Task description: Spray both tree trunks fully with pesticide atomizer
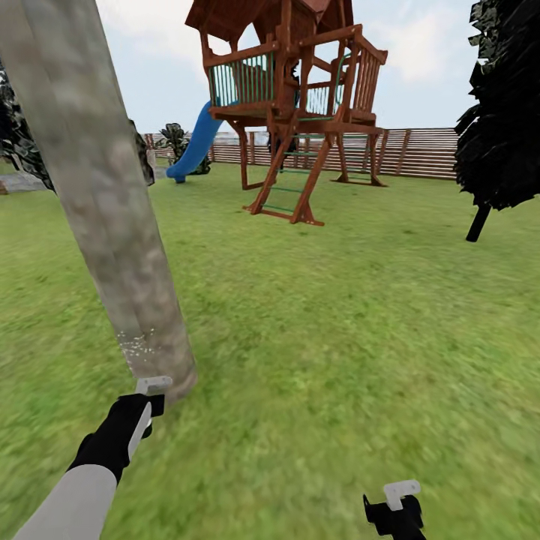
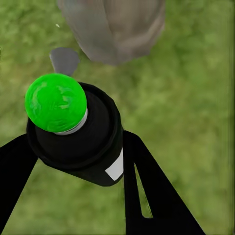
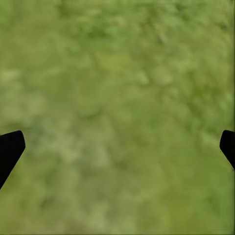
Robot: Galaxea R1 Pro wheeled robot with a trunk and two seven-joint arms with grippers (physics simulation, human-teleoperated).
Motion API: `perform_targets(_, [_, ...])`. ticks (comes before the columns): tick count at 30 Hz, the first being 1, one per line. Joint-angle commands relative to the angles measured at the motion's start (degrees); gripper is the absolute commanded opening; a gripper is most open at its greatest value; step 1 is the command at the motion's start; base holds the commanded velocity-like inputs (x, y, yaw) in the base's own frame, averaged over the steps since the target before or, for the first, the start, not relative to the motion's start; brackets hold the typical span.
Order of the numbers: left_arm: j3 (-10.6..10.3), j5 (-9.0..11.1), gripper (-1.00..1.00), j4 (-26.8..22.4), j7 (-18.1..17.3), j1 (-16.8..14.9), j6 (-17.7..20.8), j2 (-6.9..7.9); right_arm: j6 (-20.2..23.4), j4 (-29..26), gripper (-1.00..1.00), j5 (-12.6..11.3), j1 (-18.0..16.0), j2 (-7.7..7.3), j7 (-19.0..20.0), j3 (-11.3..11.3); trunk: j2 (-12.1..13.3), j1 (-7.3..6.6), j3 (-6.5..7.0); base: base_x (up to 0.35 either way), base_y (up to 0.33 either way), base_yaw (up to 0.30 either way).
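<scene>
Grass lawn spreads to the fence; at lower left, the left gripper clamps the pesticide atomizer beside the tree trunk, while the right gripper hangs spread. Spray may miss if aim drifts.

1. The left arm is a smooth pale grey-white tube ending in a black wrist.
2. The left gripper is black, with a white finger plate.
3. The right gripper looks the same, though partly cropped.
4. Its fingers are plain black.
</scene>
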Motion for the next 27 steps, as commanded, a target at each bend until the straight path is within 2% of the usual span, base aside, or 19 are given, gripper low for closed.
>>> perform_targets(1, [0.09,-0.59,-1.0,-0.08,-0.21,-0.04,0.33,-0.04,-0.05,0.04,1.0,0.57,-0.02,0.01,-0.5,0.18,-0.02,0.01,-0.05,0.172,-0.234,0.241])
perform_targets(5, [0.08,-0.72,-1.0,-0.08,-0.21,-0.04,0.33,-0.72,-0.05,0.07,1.0,0.57,-0.02,0.02,-0.5,0.18,-0.02,0.01,-0.05,0.149,-0.245,0.268])
perform_targets(15, [0.09,-0.75,-1.0,-0.08,-0.21,-0.04,0.33,-0.83,-0.05,0.04,1.0,0.57,-0.02,0.02,-0.5,0.18,-0.02,0.01,-0.05,0.163,-0.249,0.273])
perform_targets(27, [0.09,-0.75,-1.0,-0.08,-0.21,-0.04,0.33,-0.83,-0.05,-0.01,1.0,0.57,0.15,-0.01,-0.59,0.18,-0.02,0.01,-0.05,0.153,-0.242,0.022])
